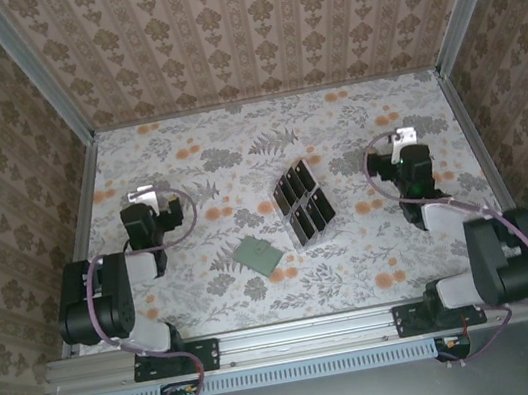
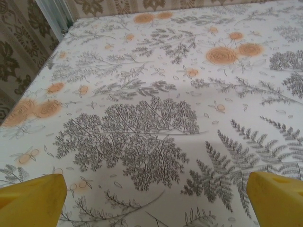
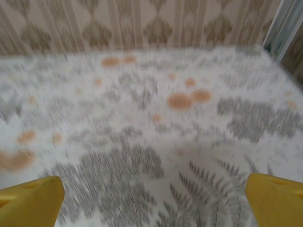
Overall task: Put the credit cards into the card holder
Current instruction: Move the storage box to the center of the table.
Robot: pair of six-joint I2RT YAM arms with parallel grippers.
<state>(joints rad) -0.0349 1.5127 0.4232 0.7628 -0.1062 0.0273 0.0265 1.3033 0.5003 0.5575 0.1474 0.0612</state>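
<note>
Mostly blurred: table [image 3: 142,118] | right gripper [image 3: 152,201] fingertips cut off at corners

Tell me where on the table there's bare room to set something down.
Widest bare stretch: the far strip of table between the back wall and the black cards. Also free: the near strip between the green card holder and the front rail, and the gap between the cards and the right end effector. Crowded: the middle, where cards and holder sit close.
</note>
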